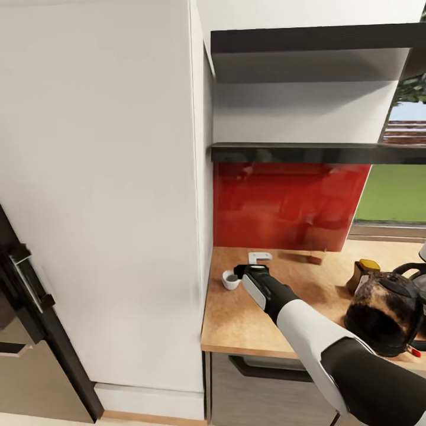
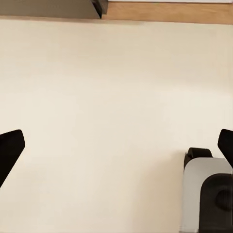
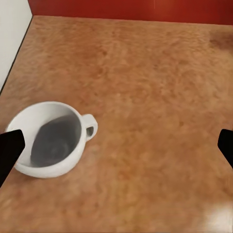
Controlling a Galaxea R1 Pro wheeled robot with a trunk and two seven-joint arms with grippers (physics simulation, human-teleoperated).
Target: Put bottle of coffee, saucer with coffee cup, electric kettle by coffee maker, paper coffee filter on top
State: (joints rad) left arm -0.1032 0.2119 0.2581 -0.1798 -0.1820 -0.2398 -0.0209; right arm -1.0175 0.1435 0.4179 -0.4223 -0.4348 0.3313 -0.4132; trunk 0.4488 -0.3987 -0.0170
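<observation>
Nearby, cup (image 3: 48, 145) upright and empty on the countertop (image 1: 236, 319), right gripper (image 3: 116, 150) spread wide over it, left gripper (image 2: 116, 148) likewise open.

The right arm (image 1: 331, 349) reaches forward from the bottom corner of the head view, with a black upper part, a white forearm and a dark wrist, and its right gripper (image 1: 241, 271) hangs low, pointing a bit down. In the right wrist view its two black fingers (image 3: 9, 153) sit far apart at the two sides, so the gripper is wide open and holds nothing. In the left wrist view the left gripper (image 2: 116, 150) also has its black fingers (image 2: 10, 148) spread wide with nothing between them.
</observation>
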